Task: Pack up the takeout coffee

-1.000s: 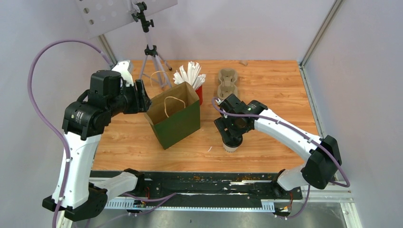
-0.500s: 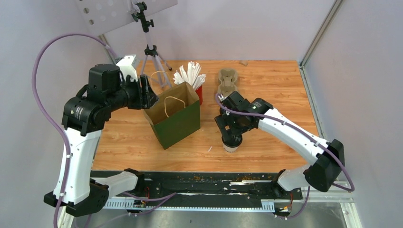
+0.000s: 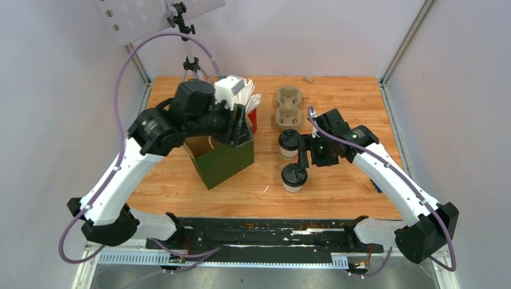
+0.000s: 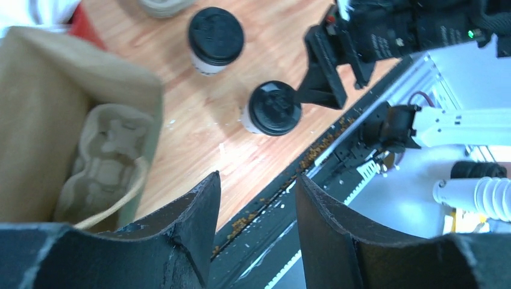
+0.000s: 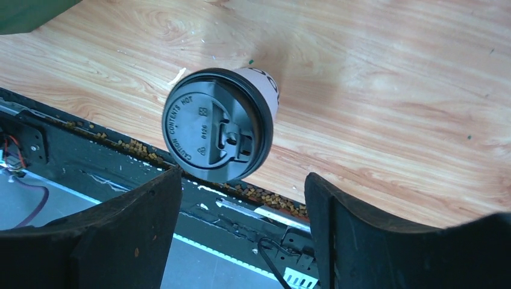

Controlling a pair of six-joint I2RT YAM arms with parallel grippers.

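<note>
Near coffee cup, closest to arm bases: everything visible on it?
The near cup is white paper with dark print by the base and a black plastic lid embossed CAUTION CONTENTS HOT. It stands upright on the wooden table near its front edge. The open right end effector hovers above it; nothing grips it.

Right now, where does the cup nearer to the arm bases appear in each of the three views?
Top external: near cup just below centre, in front of the other cup.
Left wrist: near cup in the upper middle.
Right wrist: near cup in the centre, its lid towards the camera.
Shared landmark: the black rail along the table edge, close to this cup in all three views.
</note>
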